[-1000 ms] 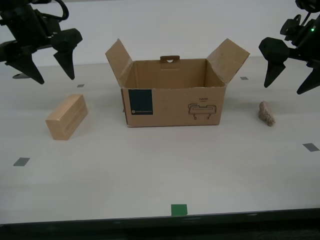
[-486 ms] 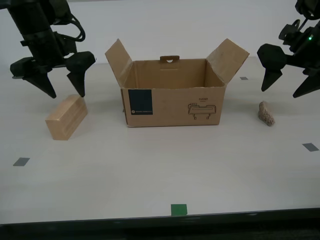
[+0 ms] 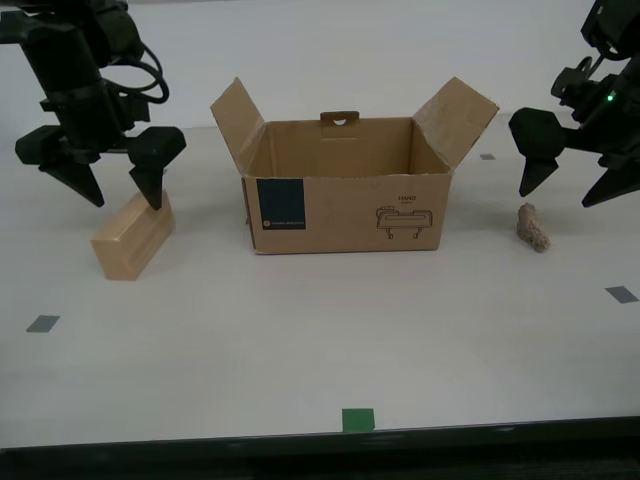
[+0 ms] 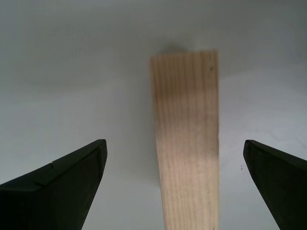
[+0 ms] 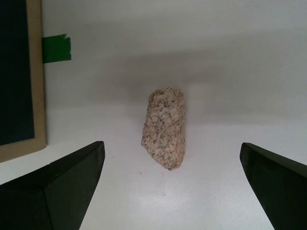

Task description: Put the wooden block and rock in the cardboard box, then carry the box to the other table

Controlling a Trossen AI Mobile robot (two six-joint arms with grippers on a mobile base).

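Note:
The wooden block [image 3: 133, 237] lies on the pale table at the exterior view's left. My second gripper [image 3: 123, 198] hangs open just above the block's far end, and the block [image 4: 187, 143] sits between its spread fingers [image 4: 62, 182]. The cardboard box [image 3: 345, 205] stands in the middle with its flaps up, open and holding nothing I can see. The rock [image 3: 534, 227] lies at the exterior view's right of the box. My first gripper [image 3: 556, 197] hovers open just above the rock [image 5: 164, 128], a finger on each side and not touching.
Grey tape squares [image 3: 43, 323] [image 3: 620, 294] and a green tape square [image 3: 357, 419] mark the table [image 3: 300, 330]. The table's front edge runs along the bottom of the exterior view. A green tape strip [image 5: 56, 48] sits near a table edge beyond the rock.
Both arms have come down. My second gripper dropped from high above to just over the wooden block. My first gripper lowered and edged toward the rock. The block, rock and box have not moved.

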